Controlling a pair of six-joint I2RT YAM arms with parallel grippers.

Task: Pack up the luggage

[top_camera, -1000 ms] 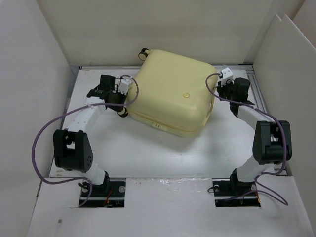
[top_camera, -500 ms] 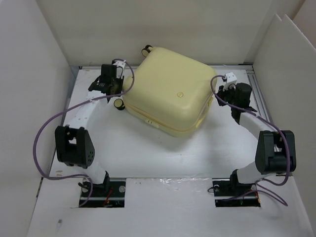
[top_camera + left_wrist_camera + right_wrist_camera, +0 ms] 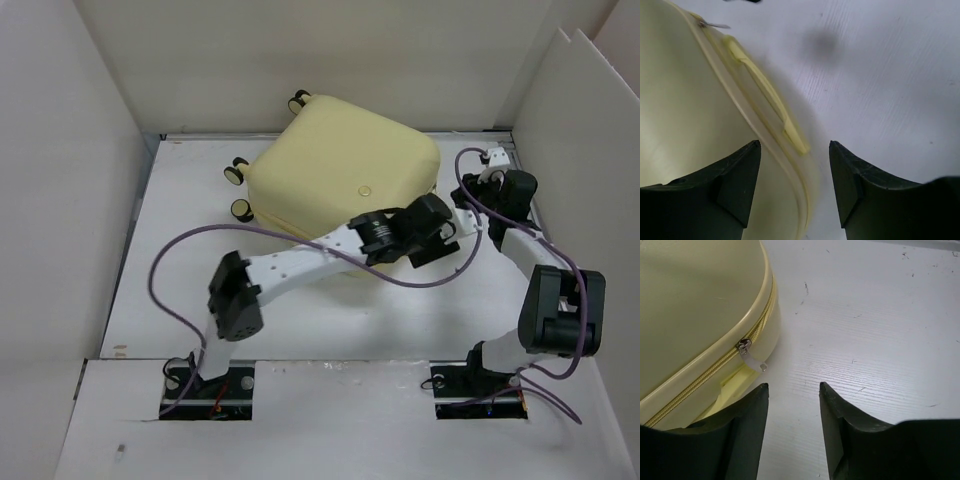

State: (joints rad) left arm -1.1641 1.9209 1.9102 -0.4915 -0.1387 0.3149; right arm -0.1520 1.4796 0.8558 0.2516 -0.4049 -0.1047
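Observation:
The luggage (image 3: 335, 175) is a pale yellow hard-shell suitcase lying shut on the white table, with black wheels (image 3: 236, 172) on its left side. My left arm reaches across its front, and the left gripper (image 3: 447, 228) stands at the right front corner. In the left wrist view the left gripper (image 3: 795, 150) is open, with the luggage (image 3: 685, 100) rim and its flat handle (image 3: 765, 95) ahead between the jaws. My right gripper (image 3: 468, 195) is open just right of the case. In the right wrist view the right gripper (image 3: 794, 386) hangs over bare table, close to the zipper pull (image 3: 751, 358) on the luggage (image 3: 695, 295).
White walls (image 3: 60, 200) close in the table on the left, back and right. Purple cables (image 3: 190, 250) loop from both arms, one hanging in front of the case. The two grippers stand close together at the luggage's right side.
My left arm swung from the luggage's left side across its front to the right front corner. Both grippers opened. The right gripper drew back a little to the right.

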